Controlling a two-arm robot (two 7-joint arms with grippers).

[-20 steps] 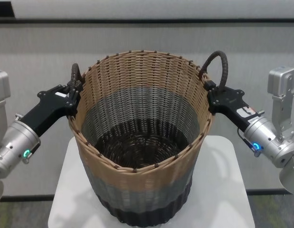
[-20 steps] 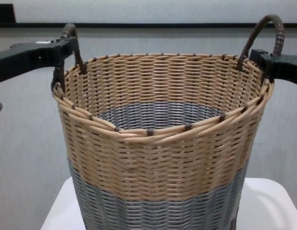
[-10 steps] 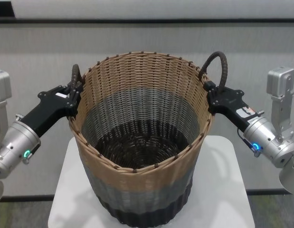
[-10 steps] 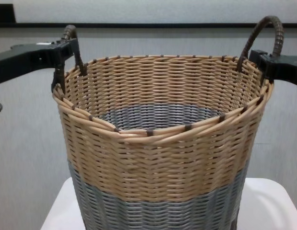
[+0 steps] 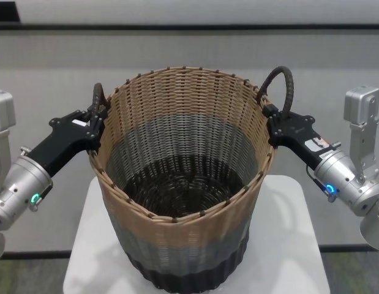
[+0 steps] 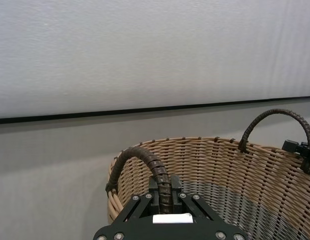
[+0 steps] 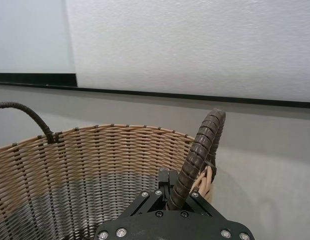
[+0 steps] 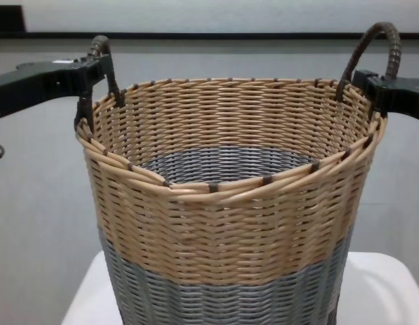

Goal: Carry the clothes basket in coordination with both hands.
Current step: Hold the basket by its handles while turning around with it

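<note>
Clothes basket [image 5: 177, 153]: gripped at both loop handles, upright, centred between the arms above the white table [image 5: 290, 245].

Left gripper [image 5: 96, 118]: clamped tight on the left handle [image 5: 98, 93], just above the rim. Right gripper [image 5: 268, 116]: likewise closed around the foot of the right handle [image 5: 285, 82], hard against the rim.

Compared with a second ago: rim and both grippers practically unmoved in the chest view, tilt unchanged, grips unchanged. A still hold; both sides staying put together, as a shared carry needs.

Cannot tell whether the dark base touches the table or hangs just clear.

Arm pose: both forearms angled up and inward from the lower corners of the head view, wrists level with the rim, roughly mirrored, fingers pointing toward each other across the basket mouth.
</note>
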